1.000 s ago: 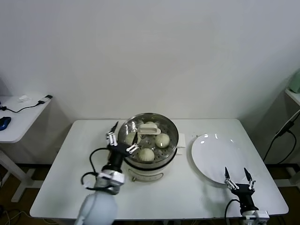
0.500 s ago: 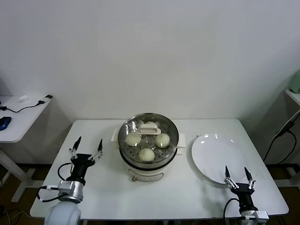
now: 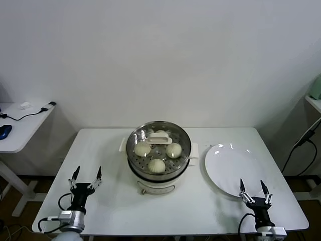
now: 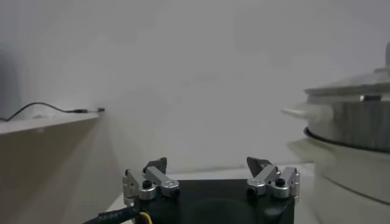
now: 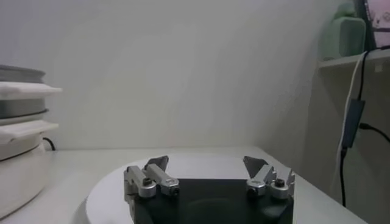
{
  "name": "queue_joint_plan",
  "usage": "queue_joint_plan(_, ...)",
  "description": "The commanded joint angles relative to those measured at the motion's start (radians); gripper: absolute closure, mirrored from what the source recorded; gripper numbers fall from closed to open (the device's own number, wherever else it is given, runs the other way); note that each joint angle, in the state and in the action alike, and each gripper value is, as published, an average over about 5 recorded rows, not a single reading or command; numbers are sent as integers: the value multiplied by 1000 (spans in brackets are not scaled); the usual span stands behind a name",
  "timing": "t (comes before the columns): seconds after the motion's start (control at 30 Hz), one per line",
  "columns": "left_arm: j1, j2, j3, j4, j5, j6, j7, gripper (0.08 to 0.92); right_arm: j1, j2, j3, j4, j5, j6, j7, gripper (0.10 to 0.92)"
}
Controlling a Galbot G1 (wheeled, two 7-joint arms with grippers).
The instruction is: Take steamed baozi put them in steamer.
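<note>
1. Since a second ago, left gripper [image 3: 86,173] has pulled back from steamer [image 3: 158,150] to the table's near-left edge, jaws spread, empty.
2. Right gripper [image 3: 251,188] waits released by the bare plate [image 3: 230,163].
3. Baozi [image 3: 157,165] sit inside under the lid [image 3: 159,138]; loading looks finished, nothing left to fetch.

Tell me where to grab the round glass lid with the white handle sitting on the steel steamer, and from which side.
Probably best to grip the raised white bar handle at the centre of the round glass lid, coming straight down from above. The lid lies flat on the steel steamer, its rim flush with the basket and the glass domed and smooth, so the bar looks like the only part fingers could close across.
</note>
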Motion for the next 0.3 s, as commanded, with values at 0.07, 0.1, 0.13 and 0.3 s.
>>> queue_joint_plan(0.07, 18, -5, -9, 68, -11, -70, 3, 177, 2, 1, -6, -4, 2, 3, 0, 203)
queue_joint_plan(0.1, 19, -6, -9, 66, -9, -71, 3, 177, 2, 0, -7, -5, 3, 3, 0, 203)
queue_joint_plan(0.13, 20, -7, -10, 65, -8, -72, 3, 177, 2, 0, -8, -5, 3, 3, 0, 203)
queue_joint_plan(0.3, 23, -11, -10, 61, -3, -75, 3, 177, 3, -3, -11, -8, 4, 5, -2, 203)
